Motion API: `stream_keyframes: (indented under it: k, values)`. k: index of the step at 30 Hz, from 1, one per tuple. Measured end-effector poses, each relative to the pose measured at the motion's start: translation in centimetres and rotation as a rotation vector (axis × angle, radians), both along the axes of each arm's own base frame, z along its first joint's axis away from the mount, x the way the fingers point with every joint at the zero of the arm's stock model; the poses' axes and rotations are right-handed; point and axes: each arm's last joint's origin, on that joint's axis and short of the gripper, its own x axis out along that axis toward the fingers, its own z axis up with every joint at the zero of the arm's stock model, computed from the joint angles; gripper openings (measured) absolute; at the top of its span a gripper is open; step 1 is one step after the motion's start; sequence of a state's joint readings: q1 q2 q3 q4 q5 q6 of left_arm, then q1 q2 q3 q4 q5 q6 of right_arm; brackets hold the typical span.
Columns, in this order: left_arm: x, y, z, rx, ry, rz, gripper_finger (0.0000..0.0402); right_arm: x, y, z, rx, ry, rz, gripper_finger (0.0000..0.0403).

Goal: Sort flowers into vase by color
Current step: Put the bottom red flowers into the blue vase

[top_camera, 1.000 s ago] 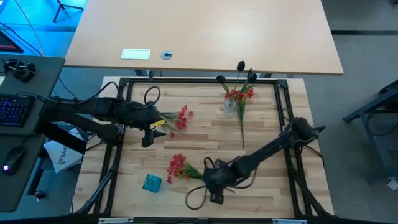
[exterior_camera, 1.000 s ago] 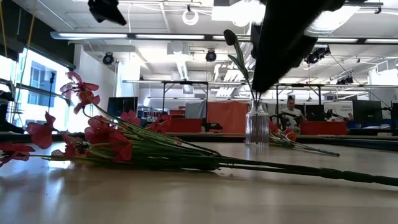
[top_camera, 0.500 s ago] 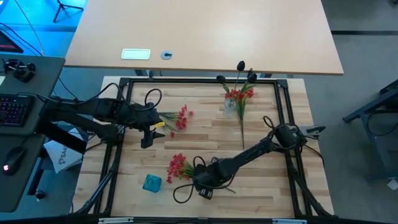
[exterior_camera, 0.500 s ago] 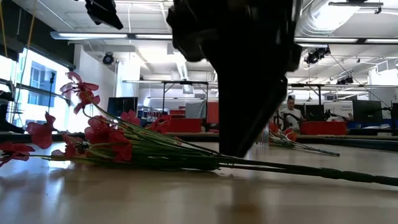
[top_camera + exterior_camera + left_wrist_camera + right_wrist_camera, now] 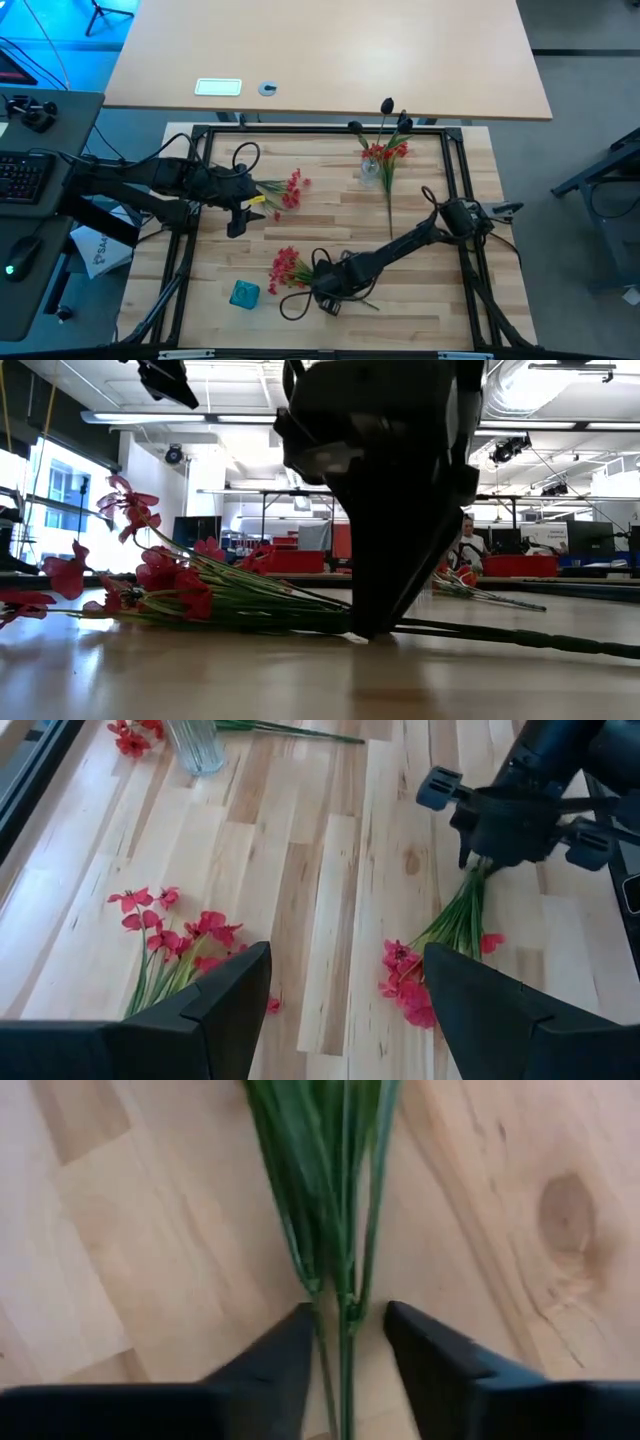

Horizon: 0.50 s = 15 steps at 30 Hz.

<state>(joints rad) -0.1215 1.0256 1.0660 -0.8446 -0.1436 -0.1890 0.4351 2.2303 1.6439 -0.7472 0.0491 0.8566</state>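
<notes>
right wrist view | right fingers point(image 5: 300, 1350) part-open, straddling flower stems point(image 5: 335, 1230); left wide

The table top point(image 5: 330, 215) was pale wood in jointed planks, smooth with a soft sheen, and one dark knot showed in the right wrist view. The vase point(image 5: 193, 742) looked like clear ribbed glass, while the right gripper's fingers point(image 5: 440, 1365) were matt black plastic. The flowers point(image 5: 160, 585) had thin, cloth-like red petals on smooth green plastic-looking stems.
</notes>
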Motion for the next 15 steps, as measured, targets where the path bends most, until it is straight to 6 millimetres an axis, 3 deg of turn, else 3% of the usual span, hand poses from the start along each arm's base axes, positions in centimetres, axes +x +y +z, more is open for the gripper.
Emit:
stream_keyframes:
  k: [3, 4, 11, 15]
  values:
    - [-0.2, 0.0, -0.2, 0.003, 0.033, -0.001, 0.025, 0.0, -0.5, -0.1, 0.019, 0.032, -0.002, 0.003]
    - [-0.4, 0.0, -0.3, 0.005, 0.049, -0.001, 0.025, 0.0, -0.5, -0.1, 0.03, 0.034, 0.009, 0.0018]
    - [-1.5, 0.0, -0.4, -0.057, 0.1, -0.014, 0.025, 0.1, -0.3, 0.9, 0.027, 0.052, 0.073, 0.0004]
    - [-2.9, 0.0, 0.6, -0.12, 0.041, -0.043, 0.025, -0.6, -0.1, 4.0, 0.023, 0.05, 0.134, 0.0002]
